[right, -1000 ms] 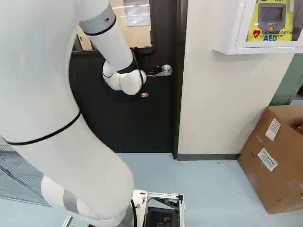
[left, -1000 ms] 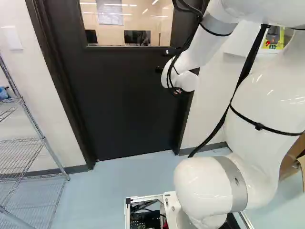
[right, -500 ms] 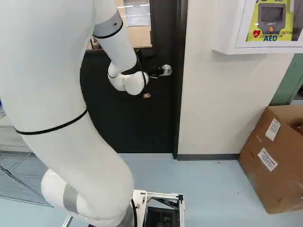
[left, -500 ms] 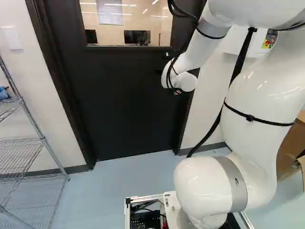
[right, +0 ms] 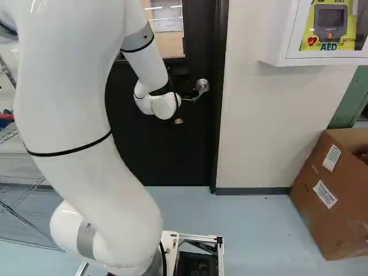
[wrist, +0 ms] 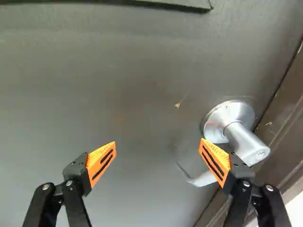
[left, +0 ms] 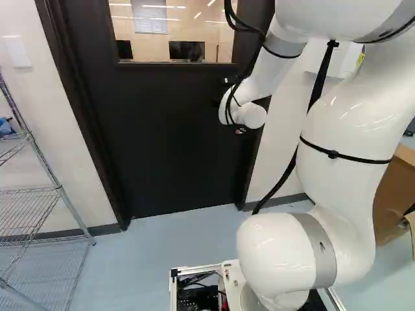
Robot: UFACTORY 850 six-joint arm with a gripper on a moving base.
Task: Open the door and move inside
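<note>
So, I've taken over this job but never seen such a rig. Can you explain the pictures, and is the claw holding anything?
The machine is one white jointed arm on a moving base. Two pictures look ahead from that base, from behind the arm: one from its left, one from its right. The third looks along the black claw with orange pads from the wrist.

Ahead stands a dark door with a window, which looks closed, with a silver metal lever handle. To the door's left is a wire shelf rack; to its right, a brown cardboard box sits on the pale blue floor.

The claw is open and holds nothing. One finger overlaps the handle in the wrist view; I can't tell whether they touch.
</note>
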